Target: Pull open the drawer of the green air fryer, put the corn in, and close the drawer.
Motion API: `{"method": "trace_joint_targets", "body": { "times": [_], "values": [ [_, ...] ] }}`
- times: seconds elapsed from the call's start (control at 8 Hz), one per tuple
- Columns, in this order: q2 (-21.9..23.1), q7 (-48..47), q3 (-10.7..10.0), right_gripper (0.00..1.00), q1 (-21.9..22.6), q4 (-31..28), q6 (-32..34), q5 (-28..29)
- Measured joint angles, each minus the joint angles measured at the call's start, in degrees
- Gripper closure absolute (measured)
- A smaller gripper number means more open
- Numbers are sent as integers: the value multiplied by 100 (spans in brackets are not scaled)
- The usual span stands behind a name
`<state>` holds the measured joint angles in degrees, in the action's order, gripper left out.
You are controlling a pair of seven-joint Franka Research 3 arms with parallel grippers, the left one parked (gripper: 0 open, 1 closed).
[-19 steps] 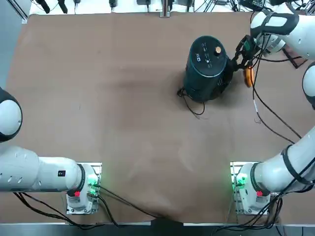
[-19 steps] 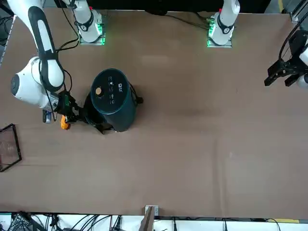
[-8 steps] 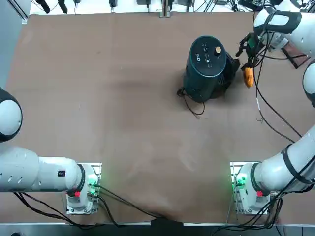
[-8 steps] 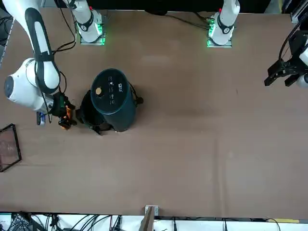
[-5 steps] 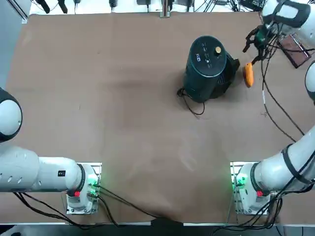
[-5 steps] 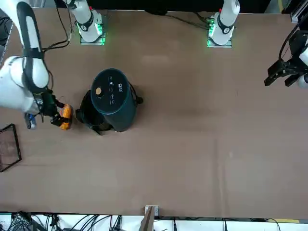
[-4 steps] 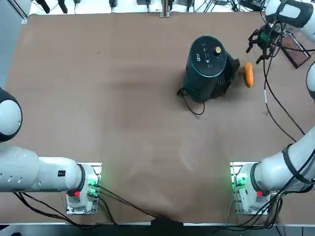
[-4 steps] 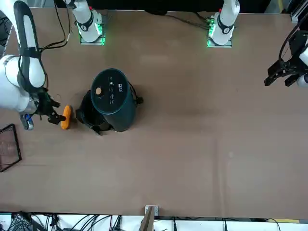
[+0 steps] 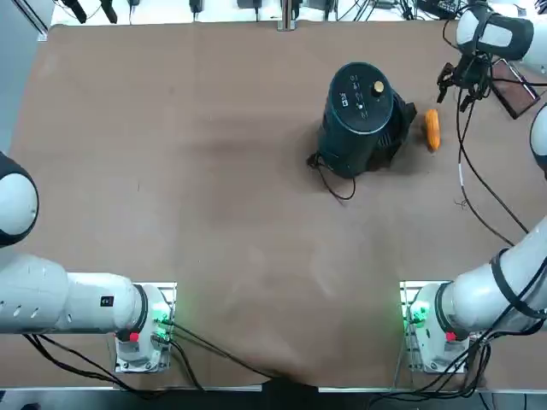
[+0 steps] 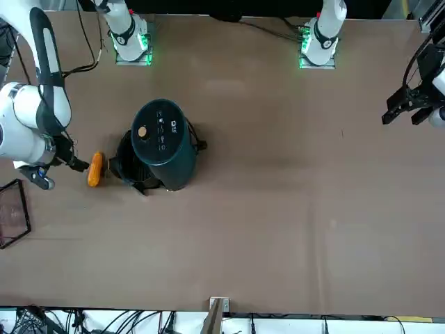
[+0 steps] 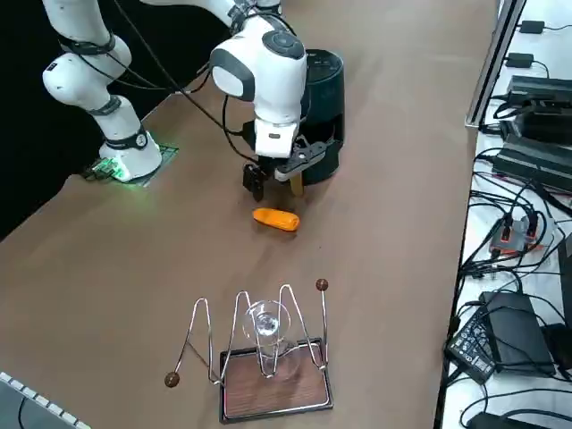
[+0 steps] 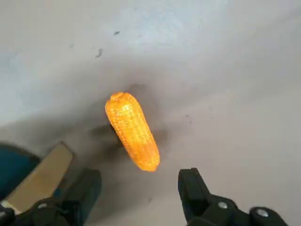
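Note:
The green air fryer (image 9: 359, 115) stands at the far right part of the table, on the left in the front view (image 10: 163, 142). Its dark drawer (image 9: 400, 126) juts out a little from the lower body on the side facing the corn. The corn (image 9: 432, 130), a small orange cob, lies flat on the table just beside the drawer (image 11: 327, 154). My right gripper (image 9: 462, 86) hovers open and empty just beyond the corn (image 11: 275, 219), on the side away from the fryer. In the wrist view the corn (image 12: 132, 131) lies ahead of the spread fingertips (image 12: 192, 188).
A wire rack on a wooden base holding a glass (image 11: 266, 356) stands near the table's right edge, behind the gripper (image 11: 273, 184). The fryer's black cord (image 9: 335, 181) trails on the table toward the robot. Broad bare tabletop (image 9: 188, 171) lies to the left.
My right gripper left the drawer front and drew back over the corn toward the table's right edge, opening wide. The corn and fryer kept their places.

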<state>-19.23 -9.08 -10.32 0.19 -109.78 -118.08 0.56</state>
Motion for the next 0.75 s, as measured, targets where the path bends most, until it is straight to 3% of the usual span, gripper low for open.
{"method": "trace_joint_targets", "body": {
  "times": [0.38, 0.75],
  "values": [
    [-294, 1554, -17, 0, -210, -120, -560, -9],
    [-575, 1728, 87, 0, -214, -156, -789, 62]
  ]
}}
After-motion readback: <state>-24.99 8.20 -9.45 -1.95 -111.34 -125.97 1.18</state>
